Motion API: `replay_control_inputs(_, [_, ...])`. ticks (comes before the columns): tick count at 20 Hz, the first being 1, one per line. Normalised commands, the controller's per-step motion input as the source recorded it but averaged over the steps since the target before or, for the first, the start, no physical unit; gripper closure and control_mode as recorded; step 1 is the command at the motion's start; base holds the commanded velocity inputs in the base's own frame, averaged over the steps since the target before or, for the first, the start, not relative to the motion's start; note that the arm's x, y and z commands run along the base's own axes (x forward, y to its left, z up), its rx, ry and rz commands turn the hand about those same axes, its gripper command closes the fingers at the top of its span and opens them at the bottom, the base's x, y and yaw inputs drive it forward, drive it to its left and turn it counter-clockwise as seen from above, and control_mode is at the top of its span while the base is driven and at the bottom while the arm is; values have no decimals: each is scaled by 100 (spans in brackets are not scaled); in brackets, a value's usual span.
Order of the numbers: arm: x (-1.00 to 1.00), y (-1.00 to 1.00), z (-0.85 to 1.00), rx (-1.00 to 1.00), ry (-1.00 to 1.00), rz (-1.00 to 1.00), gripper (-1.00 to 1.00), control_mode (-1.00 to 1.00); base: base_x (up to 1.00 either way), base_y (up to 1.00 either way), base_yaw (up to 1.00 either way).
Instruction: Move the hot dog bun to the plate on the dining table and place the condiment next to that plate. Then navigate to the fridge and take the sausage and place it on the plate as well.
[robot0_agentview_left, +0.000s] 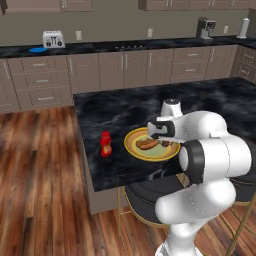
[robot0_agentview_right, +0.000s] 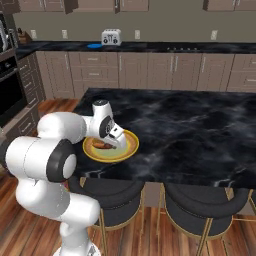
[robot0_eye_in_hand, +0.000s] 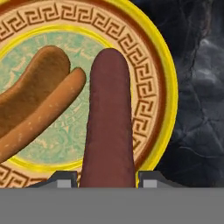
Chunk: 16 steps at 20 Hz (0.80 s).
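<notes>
The yellow-rimmed plate (robot0_agentview_left: 150, 158) (robot0_agentview_right: 129, 148) (robot0_eye_in_hand: 162, 78) lies near the front edge of the black marble dining table (robot0_agentview_left: 115, 107). On its left half lies the brown hot dog bun (robot0_agentview_left: 146, 144) (robot0_eye_in_hand: 39, 103). My gripper (robot0_eye_in_hand: 107, 181) (robot0_agentview_left: 164, 140) (robot0_agentview_right: 114, 144) hovers low over the plate, shut on the dark red sausage (robot0_eye_in_hand: 109, 122), which points out from between the fingers across the plate, beside the bun. Whether the sausage touches the plate I cannot tell. The red condiment bottle (robot0_agentview_left: 106, 144) stands upright on the table just left of the plate.
Two black stools (robot0_agentview_right: 200, 205) (robot0_agentview_left: 145, 197) sit under the table's front edge. Along the back counter stand a toaster (robot0_agentview_left: 53, 39), a coffee machine (robot0_agentview_left: 205, 27) and a paper towel roll (robot0_agentview_left: 243, 27). An oven (robot0_agentview_right: 10, 85) is at the left wall. Wooden floor lies left of the table.
</notes>
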Motion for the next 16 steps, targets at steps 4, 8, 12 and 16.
replay_control_inputs(4, [30,-3,-29,2,0,-10,100,-100,0,0,0])
replay_control_inputs(8, [36,0,-26,1,0,-9,100,-100,0,0,0])
replay_control_inputs(12, [24,0,-29,1,0,-6,100,-100,0,0,0])
replay_control_inputs(16, [15,1,-31,0,0,-4,100,-100,0,0,0])
